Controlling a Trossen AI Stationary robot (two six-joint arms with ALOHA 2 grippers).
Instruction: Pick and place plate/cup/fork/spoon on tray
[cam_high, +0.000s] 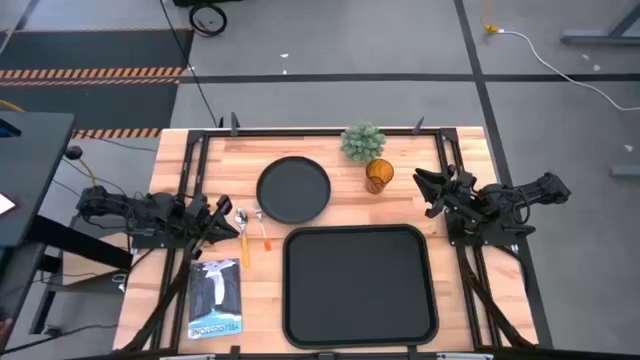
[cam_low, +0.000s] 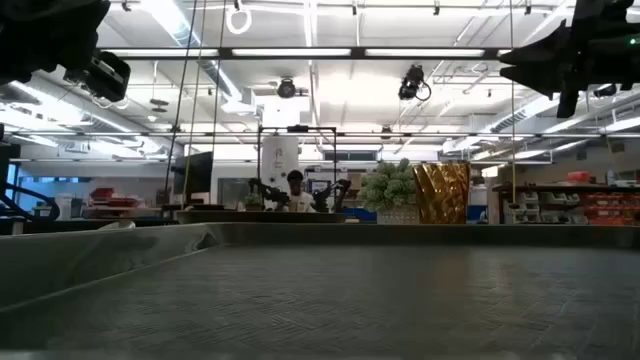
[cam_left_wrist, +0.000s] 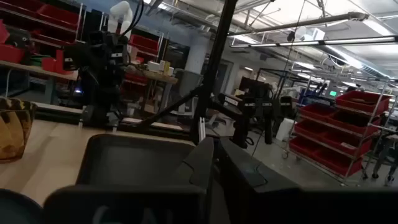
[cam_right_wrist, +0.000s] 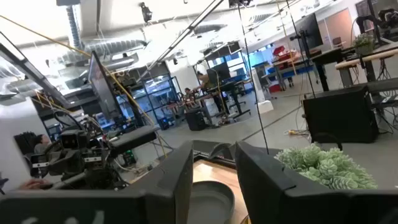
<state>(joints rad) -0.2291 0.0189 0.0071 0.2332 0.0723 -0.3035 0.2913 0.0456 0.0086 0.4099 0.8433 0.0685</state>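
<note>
The black tray (cam_high: 360, 285) lies at the table's near middle. The round black plate (cam_high: 293, 189) lies beyond it, and the amber cup (cam_high: 378, 174) stands upright to the plate's right; the cup also shows in the low view (cam_low: 441, 194). The spoon (cam_high: 242, 232) and the fork (cam_high: 263, 229) lie side by side on the wood, left of the tray's far left corner. My left gripper (cam_high: 224, 221) hovers shut just left of the spoon. My right gripper (cam_high: 424, 192) hovers open to the right of the cup, pointing toward the plate (cam_right_wrist: 208, 198).
A green potted plant (cam_high: 363, 142) stands at the far edge behind the cup. A printed booklet (cam_high: 215, 298) lies near the table's near left corner, left of the tray. The tray's inside (cam_left_wrist: 134, 158) is bare.
</note>
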